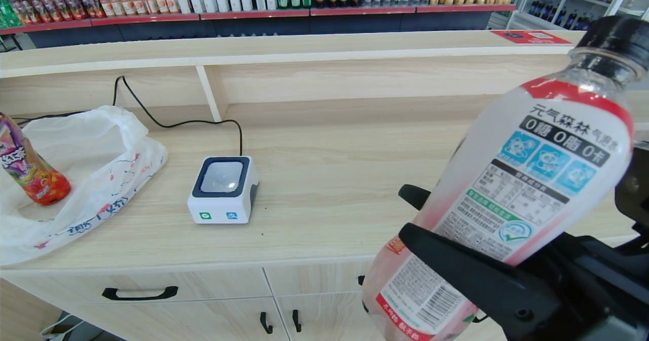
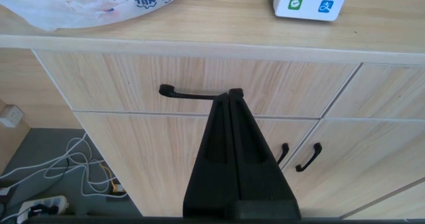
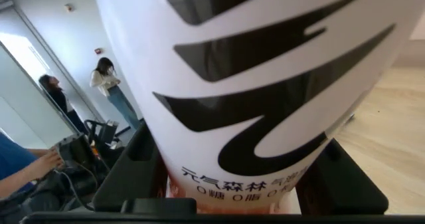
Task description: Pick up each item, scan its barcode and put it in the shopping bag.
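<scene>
Gripping the pink drink bottle (image 1: 532, 179) around its lower half, our right claw (image 1: 423, 215) is clamping both fingers onto it and holding it tilted, the black cap pointing up and away from the claw and the barcode showing just below the near finger. We are seeing the scanner (image 1: 223, 189) sitting window-up on the counter (image 1: 329, 189), well off to this claw's left. Farther left again, the white shopping bag (image 1: 101, 179) is lying spread on the counter, and an orange bottle (image 1: 28, 166) with a purple label is resting tilted inside its mouth. Our left claw (image 2: 229, 94) is hanging below the counter edge, fingers pressed together on nothing, tips in front of a black drawer handle (image 2: 189, 93).
</scene>
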Controlling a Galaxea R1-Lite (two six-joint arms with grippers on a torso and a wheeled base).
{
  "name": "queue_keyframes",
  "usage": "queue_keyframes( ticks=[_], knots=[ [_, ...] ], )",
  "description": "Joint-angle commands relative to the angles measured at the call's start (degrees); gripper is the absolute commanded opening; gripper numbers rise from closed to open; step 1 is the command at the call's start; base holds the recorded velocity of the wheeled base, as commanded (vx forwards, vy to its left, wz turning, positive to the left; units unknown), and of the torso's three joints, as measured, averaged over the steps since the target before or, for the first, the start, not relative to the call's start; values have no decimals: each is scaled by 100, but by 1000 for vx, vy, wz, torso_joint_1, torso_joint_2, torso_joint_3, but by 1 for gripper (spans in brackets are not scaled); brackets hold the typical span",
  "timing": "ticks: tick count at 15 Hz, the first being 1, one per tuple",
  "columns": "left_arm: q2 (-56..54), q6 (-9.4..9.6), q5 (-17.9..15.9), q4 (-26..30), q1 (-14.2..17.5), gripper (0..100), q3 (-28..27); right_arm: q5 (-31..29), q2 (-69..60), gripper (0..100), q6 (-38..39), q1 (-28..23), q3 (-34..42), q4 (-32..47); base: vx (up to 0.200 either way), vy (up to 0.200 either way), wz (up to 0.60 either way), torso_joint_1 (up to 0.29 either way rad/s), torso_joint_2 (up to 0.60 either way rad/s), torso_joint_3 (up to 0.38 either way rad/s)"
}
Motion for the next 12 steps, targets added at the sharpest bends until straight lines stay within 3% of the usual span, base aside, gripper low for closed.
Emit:
queue_keyframes(
  ticks=[1, 4, 12],
  knots=[
    [0, -2, 1, 1, 1, 0, 0, 1, 175, 0, -337, -8, 71, -8, 0, 0, 0, 0, 0, 0],
    [0, -11, 1, -7, 1, 0, 0, -8, 324, 0, -944, -263, 71, -8, 0, 0, 0, 0, 0, 0],
    [0, -2, 1, 1, 1, 0, 0, -34, 430, 0, -2183, -1986, -25, -8, 0, 0, 0, 0, 0, 0]
  ],
)
